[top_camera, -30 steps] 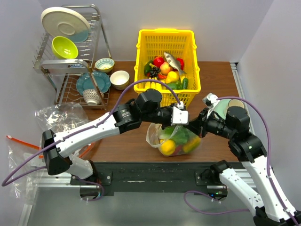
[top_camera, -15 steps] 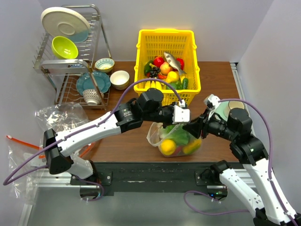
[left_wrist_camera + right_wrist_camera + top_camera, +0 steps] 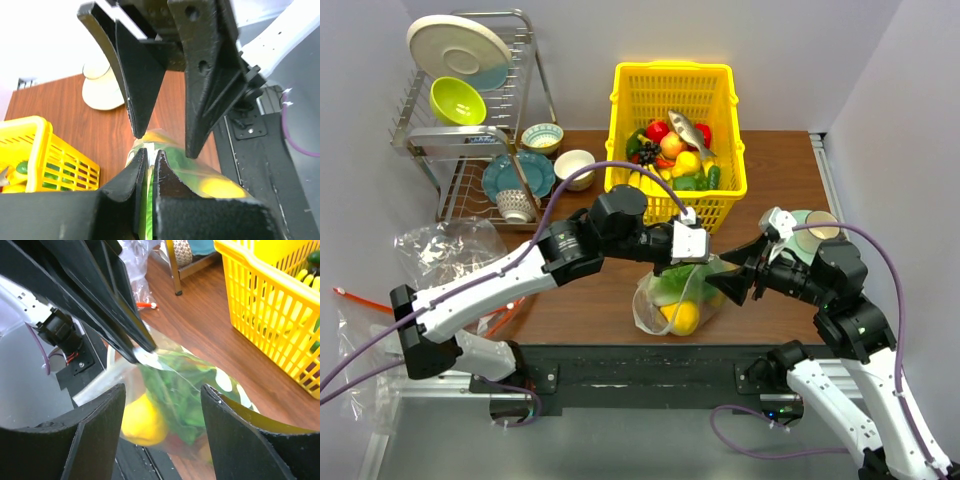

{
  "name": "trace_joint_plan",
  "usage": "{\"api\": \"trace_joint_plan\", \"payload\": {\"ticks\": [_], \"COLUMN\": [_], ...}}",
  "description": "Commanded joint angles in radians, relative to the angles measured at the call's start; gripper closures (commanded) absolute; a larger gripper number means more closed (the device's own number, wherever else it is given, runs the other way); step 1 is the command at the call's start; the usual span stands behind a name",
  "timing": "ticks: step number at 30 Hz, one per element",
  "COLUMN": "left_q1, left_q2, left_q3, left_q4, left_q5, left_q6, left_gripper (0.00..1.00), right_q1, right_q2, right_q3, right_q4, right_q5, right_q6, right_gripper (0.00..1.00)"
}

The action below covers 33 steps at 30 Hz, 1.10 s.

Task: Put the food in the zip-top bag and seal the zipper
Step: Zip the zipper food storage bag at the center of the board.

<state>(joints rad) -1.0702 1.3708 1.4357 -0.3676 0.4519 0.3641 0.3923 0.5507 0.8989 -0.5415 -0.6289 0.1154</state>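
Observation:
The zip-top bag (image 3: 672, 297), clear with white dots, hangs just above the table's near edge from my left gripper (image 3: 694, 247). That gripper is shut on the bag's top edge, where the zipper (image 3: 148, 149) runs. In the bag lies food: green lettuce (image 3: 175, 385) and a yellow piece (image 3: 142, 422). My right gripper (image 3: 728, 283) stands open just right of the bag, its fingers (image 3: 97, 430) on either side of the bag and apart from it. In the left wrist view my left gripper (image 3: 148, 157) pinches the plastic, with the right gripper's fingers (image 3: 137, 75) spread above.
A yellow basket (image 3: 672, 72) with more toy food (image 3: 675, 150) stands behind the bag. A dish rack (image 3: 470, 120) with plates and bowls fills the back left. Plain clear bags (image 3: 445, 250) lie at the left edge. A cream cup (image 3: 815, 225) sits at the right.
My right gripper has opened and let go of the bag. The left gripper has carried the bag's top a little left and toward the basket.

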Motion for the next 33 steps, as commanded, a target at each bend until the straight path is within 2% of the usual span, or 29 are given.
{"api": "trace_joint_plan", "payload": {"ticks": [1, 11, 14, 19, 27, 33], "left_q1": [-0.005, -0.005, -0.005, -0.005, -0.007, -0.008], "left_q2": [-0.087, -0.133, -0.139, -0.147, -0.147, -0.142], "left_q3": [0.040, 0.026, 0.020, 0.002, -0.001, 0.000], "left_q4": [0.116, 0.119, 0.130, 0.153, 0.160, 0.159], "left_q5": [0.091, 0.116, 0.129, 0.157, 0.208, 0.206], "left_q6": [-0.047, -0.065, -0.073, -0.091, -0.099, -0.100], "left_gripper": [1.00, 1.00, 1.00, 1.00, 1.00, 1.00], "right_q1": [0.000, 0.002, 0.003, 0.002, 0.000, 0.002], "right_q2": [-0.021, -0.009, -0.008, -0.008, 0.023, 0.043], "right_q3": [0.003, 0.044, 0.049, 0.043, 0.055, 0.051], "right_q4": [0.069, 0.077, 0.089, 0.162, 0.179, 0.213], "right_q5": [-0.045, -0.104, -0.150, -0.276, -0.296, -0.290], "right_q6": [-0.026, -0.028, -0.033, 0.009, 0.004, 0.023], "right_gripper": [0.35, 0.39, 0.45, 0.45, 0.54, 0.54]}}
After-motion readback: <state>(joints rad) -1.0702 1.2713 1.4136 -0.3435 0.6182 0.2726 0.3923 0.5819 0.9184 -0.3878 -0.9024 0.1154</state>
